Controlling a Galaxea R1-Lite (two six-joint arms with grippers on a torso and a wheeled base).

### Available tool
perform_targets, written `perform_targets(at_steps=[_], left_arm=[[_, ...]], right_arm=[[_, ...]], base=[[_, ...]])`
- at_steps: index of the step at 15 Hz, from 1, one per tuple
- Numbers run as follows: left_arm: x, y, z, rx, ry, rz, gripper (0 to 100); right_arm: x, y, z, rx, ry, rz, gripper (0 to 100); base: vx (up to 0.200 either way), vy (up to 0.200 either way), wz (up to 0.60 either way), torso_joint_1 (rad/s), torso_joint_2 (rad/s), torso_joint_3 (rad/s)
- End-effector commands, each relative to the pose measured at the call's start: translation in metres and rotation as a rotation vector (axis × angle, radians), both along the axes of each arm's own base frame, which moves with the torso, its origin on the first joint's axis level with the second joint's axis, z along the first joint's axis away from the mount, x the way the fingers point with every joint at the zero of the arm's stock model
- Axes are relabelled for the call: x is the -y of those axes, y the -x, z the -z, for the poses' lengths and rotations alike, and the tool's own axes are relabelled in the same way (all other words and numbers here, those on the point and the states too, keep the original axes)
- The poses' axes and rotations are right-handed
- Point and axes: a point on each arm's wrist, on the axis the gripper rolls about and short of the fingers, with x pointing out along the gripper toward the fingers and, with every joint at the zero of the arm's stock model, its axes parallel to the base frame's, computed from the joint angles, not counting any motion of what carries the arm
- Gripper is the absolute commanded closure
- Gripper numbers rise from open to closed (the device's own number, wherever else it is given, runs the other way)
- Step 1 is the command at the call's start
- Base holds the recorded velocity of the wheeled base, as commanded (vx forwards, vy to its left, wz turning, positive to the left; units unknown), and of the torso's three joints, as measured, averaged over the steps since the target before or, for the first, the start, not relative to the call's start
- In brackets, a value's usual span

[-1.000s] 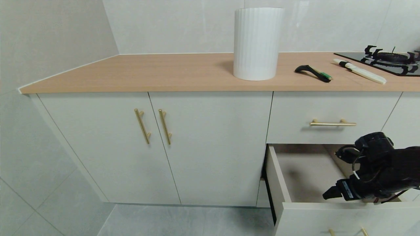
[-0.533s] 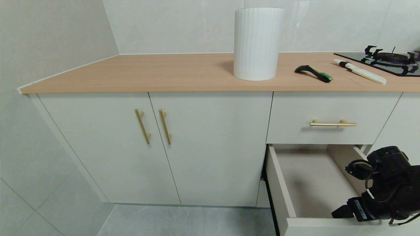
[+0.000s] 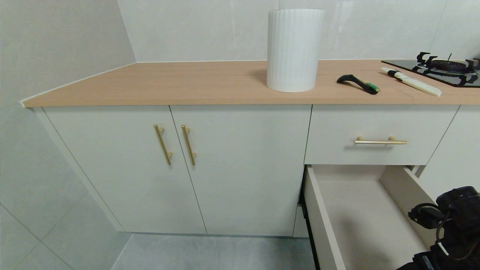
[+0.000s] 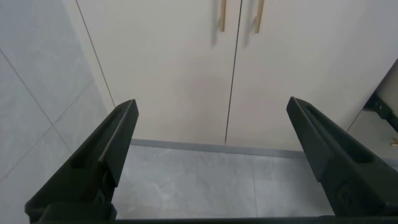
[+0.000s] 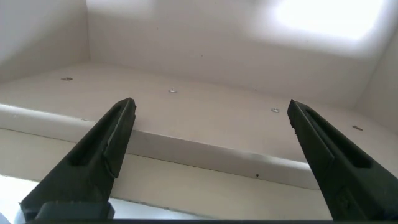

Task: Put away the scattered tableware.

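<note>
So, my right gripper [image 5: 210, 106] hangs spread and empty at the open drawer [image 3: 321, 213], nearer than the left gripper [image 4: 211, 104], also spread. Peeler [image 3: 358, 83] and knife [image 3: 410, 81] lie above it on the countertop [image 3: 187, 82], right end, both slanting far-left to near-right.
</note>
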Motion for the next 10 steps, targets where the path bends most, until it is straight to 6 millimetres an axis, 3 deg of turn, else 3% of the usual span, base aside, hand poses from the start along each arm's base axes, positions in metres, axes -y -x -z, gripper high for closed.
perform_targets(at_steps=[1, 4, 6, 7, 10], left_arm=[[0.0, 0.0, 0.0, 0.0, 0.001, 0.0, 0], [0.0, 0.0, 0.0, 0.0, 0.001, 0.0, 0], [0.0, 0.0, 0.0, 0.0, 0.001, 0.0, 0], [0.0, 0.0, 0.0, 0.0, 0.001, 0.0, 0], [0.0, 0.0, 0.0, 0.0, 0.001, 0.0, 0]], right_arm=[[-0.002, 0.01, -0.003, 0.014, 0.0, -0.013, 0], [-0.002, 0.012, -0.007, 0.037, 0.0, -0.012, 0], [-0.002, 0.016, -0.025, 0.14, 0.0, -0.012, 0], [-0.002, 0.018, -0.04, 0.223, -0.002, -0.011, 0], [-0.001, 0.023, -0.117, 0.465, -0.011, -0.005, 0]], base=[[0.0, 0.0, 0.0, 0.0, 0.0, 0.0], [0.0, 0.0, 0.0, 0.0, 0.0, 0.0], [0.0, 0.0, 0.0, 0.0, 0.0, 0.0], [0.0, 0.0, 0.0, 0.0, 0.0, 0.0], [0.0, 0.0, 0.0, 0.0, 0.0, 0.0]])
